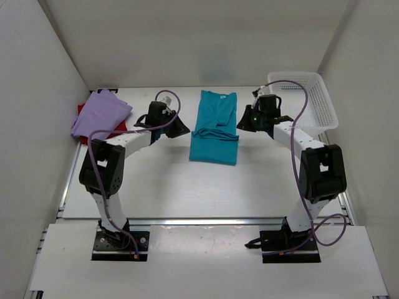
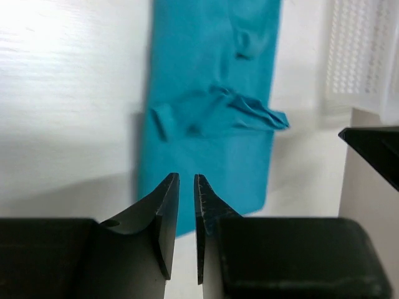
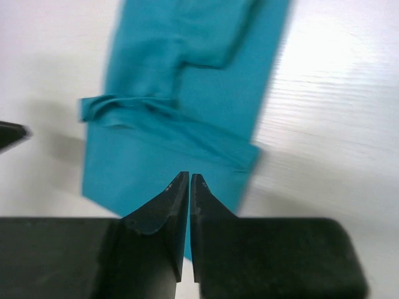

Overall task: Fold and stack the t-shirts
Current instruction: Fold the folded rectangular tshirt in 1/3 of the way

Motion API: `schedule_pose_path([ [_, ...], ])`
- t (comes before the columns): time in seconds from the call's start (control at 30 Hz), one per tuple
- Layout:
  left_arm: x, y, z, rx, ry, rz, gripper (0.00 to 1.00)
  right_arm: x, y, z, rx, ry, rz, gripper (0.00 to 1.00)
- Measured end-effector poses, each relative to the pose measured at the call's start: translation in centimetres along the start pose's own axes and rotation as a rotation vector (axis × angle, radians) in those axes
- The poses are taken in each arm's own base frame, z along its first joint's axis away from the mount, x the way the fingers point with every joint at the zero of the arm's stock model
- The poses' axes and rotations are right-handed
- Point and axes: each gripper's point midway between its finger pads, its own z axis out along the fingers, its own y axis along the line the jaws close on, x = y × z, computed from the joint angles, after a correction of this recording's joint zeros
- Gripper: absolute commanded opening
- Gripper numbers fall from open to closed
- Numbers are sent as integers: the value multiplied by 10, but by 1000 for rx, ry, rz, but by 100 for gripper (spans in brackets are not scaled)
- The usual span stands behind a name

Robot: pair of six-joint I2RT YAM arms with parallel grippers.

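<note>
Step in hand: the arms are working on the teal t-shirt [image 1: 215,128]; judging by its shape, the sides and sleeves are already turned in and the end-to-end fold is not yet made
Teal t-shirt: it is lying in the middle of the table [image 1: 187,187] as a long narrow strip running away from the arms, with a rumpled ridge of cloth crossing it about halfway along
Left gripper [image 2: 186,177]: it is hovering just beside the strip's left edge, its jaws standing narrowly apart and gripping nothing
Right gripper [image 3: 189,175]: it is hovering just beside the strip's right edge, its jaws showing only a sliver of a gap, with no cloth between them
Stack: the lavender t-shirt [image 1: 100,113] is lying folded on top of the dark red t-shirt [image 1: 118,126] at the far left corner, well apart from the teal one
Basket: the white mesh basket [image 1: 324,99] is sitting at the far right corner, not touching any shirt
Next move: it is probably calling for both grippers to open wider, drop onto the two corners of one end of the strip, pinch them and carry that end over the other, before the folded shirt goes onto the lavender one
Watch point: the rumpled ridge is likely to be bunching under the fold unless the cloth is being drawn taut while it is lifted
</note>
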Motion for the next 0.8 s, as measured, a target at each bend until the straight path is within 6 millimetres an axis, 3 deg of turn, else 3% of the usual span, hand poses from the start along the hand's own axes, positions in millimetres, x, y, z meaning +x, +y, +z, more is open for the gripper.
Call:
schedule_pose_path([
  [0.07, 11, -15, -4, 44, -10, 22, 26, -4, 25, -8, -25, -39, -57, 0],
  [0.13, 35, -25, -2, 77, 12, 42, 25, 1, 52, -6, -75, -42, -107, 0],
  [0.23, 84, -21, 6, 83, 104, 39, 23, 30, 74, 15, -110, 27, -157, 0],
  [0.3, 108, -10, 11, 67, 156, 16, 23, 57, 78, 33, -117, 99, -171, 0],
  [0.4, 121, 2, 17, 43, 187, -10, 23, 91, 70, 56, -102, 191, -171, 0],
  [0.47, 123, 5, 19, 34, 192, -13, 22, 104, 64, 68, -82, 234, -173, 0],
  [0.53, 124, 7, 19, 32, 190, -15, 22, 105, 65, 77, -82, 246, -173, 1],
  [0.8, 127, 13, 16, 49, 166, -29, 21, 69, 62, 94, -36, 92, -213, 0],
])
